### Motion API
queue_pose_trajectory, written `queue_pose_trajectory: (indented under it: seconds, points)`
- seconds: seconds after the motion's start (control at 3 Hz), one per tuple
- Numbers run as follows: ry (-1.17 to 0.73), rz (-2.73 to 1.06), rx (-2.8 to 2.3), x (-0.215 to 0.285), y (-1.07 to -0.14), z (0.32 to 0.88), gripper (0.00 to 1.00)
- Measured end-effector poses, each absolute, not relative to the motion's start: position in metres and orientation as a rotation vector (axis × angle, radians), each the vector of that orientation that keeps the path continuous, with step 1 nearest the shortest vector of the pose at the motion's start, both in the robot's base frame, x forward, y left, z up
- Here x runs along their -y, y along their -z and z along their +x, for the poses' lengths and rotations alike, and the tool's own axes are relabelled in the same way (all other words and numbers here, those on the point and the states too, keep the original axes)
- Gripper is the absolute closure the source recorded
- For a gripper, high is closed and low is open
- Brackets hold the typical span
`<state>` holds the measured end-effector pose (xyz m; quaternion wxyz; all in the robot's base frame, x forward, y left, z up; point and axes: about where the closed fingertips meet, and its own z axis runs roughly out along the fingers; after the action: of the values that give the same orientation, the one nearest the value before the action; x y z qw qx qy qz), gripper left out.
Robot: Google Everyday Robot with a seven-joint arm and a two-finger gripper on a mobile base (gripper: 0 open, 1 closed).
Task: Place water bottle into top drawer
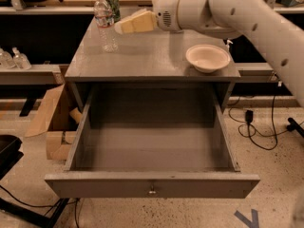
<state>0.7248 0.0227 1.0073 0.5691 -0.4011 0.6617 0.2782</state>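
Note:
The water bottle (105,25), clear and ribbed with a white cap, stands upright at the back left of the grey table top (152,56). My gripper (120,27) reaches in from the right on a white arm (228,11). Its cream tip is just right of the bottle at shoulder height, close to it and holding nothing. The top drawer (152,184) is pulled fully out below the table top. It is empty, with its small metal knob (152,191) at the centre of the front panel.
A green can (113,4) stands right behind the bottle. A white bowl (207,57) sits at the table's right side. A cardboard box (52,122) lies on the floor at the left. Small bottles (13,59) stand on a left shelf. Cables (256,127) trail at the right.

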Motion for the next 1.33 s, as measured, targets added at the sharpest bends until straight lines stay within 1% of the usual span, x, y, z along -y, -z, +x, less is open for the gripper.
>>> queue_pose_trajectory:
  seconds: [0.33,0.67,1.0,1.33]
  points:
    - [-0.683,-0.902,-1.573,-0.043,-0.993,0.762,0.0]
    - [-0.695,-0.843,-1.576,-0.063,-0.975,0.788,0.0]
    - [-0.714,-0.812,-1.548,-0.083,-0.962,0.794,0.0]
    - [-0.688,-0.867,-1.522,-0.104,-0.943,0.817,0.0]
